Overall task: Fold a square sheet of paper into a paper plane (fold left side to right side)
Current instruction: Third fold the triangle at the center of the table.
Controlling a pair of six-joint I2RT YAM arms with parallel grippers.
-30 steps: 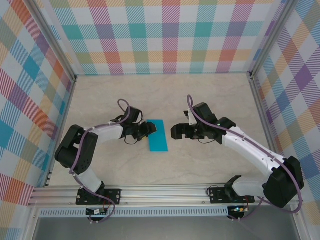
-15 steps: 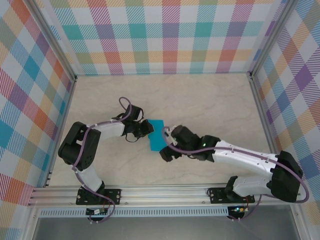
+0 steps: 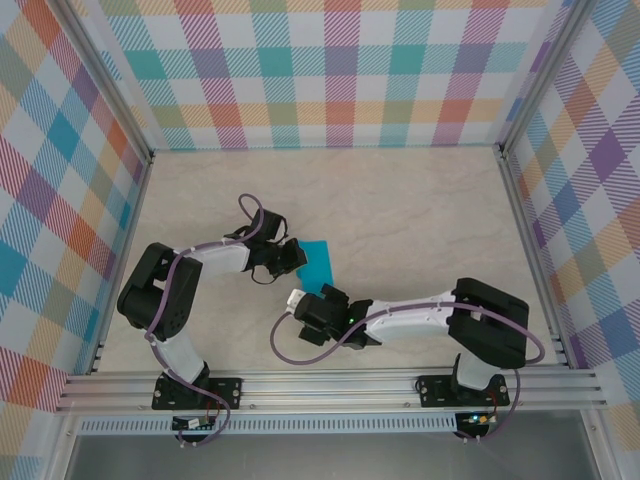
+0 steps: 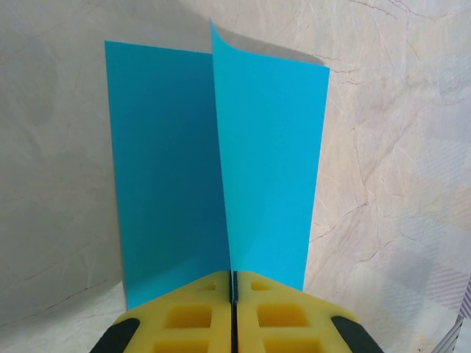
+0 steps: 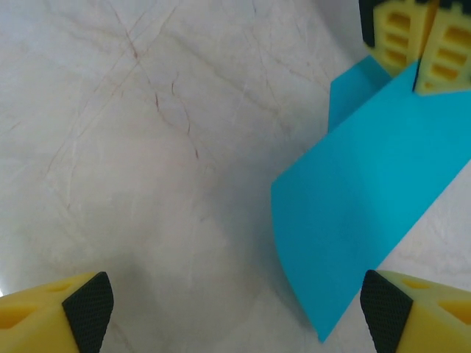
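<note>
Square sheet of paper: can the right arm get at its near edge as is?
Probably yes. The right claw is open, facing the square sheet of paper across bare table with nothing between. The left claw is shut on its far end, off that path.

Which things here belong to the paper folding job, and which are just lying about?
Job: square sheet of paper, one half lifted; left gripper, shut on it; right gripper, open near it.
Not the job: marble table; plaid walls.
</note>
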